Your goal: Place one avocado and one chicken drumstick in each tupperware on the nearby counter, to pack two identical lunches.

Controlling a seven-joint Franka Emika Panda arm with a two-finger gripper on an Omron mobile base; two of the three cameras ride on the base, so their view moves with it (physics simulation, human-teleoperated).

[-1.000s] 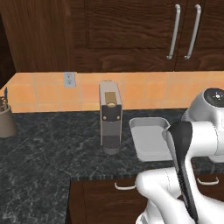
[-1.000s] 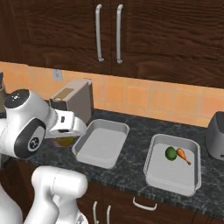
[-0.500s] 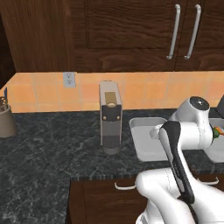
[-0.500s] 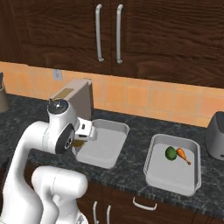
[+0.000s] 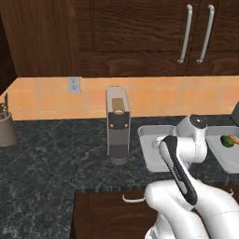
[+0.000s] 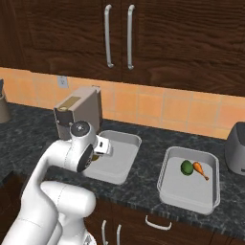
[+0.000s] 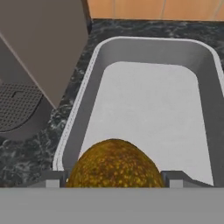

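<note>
— Gripper (image 7: pixel 113 181)?
— Clamped on an avocado (image 7: pixel 114 164), yellow-brown and speckled, wedged between the two finger tips (image 7: pixel 52 180) at the near edge of the hand view. In the right base view, hand hanging over the near-left corner of the left tupperware (image 6: pixel 128 139), just right of the coffee machine (image 6: pixel 81 111).

— And the left tupperware itself?
— Grey, rectangular, rounded corners, sitting on the counter (image 6: pixel 143 189) right beside the coffee machine. Bare white floor across the whole tub in the hand view (image 7: pixel 151 109), the held avocado poised above the near rim.

— Right tupperware (image 6: pixel 210 201)?
— Further right of the coffee machine, apart from the first tub. Holding a green avocado (image 6: pixel 186 167) and an orange chicken drumstick (image 6: pixel 200 169), side by side, touching or nearly so.

— From the left base view?
— Coffee machine (image 5: pixel 117 123) upright mid-counter, left tupperware (image 5: pixel 147 140) just to the right of it, partly covered by the arm. Right tupperware (image 5: pixel 231 161) at the far right edge, green avocado (image 5: pixel 227 141) visible inside. Utensil crock (image 5: pixel 6 128) well to the left of the coffee machine, against the tiled backsplash (image 5: pixel 154 95).
</note>
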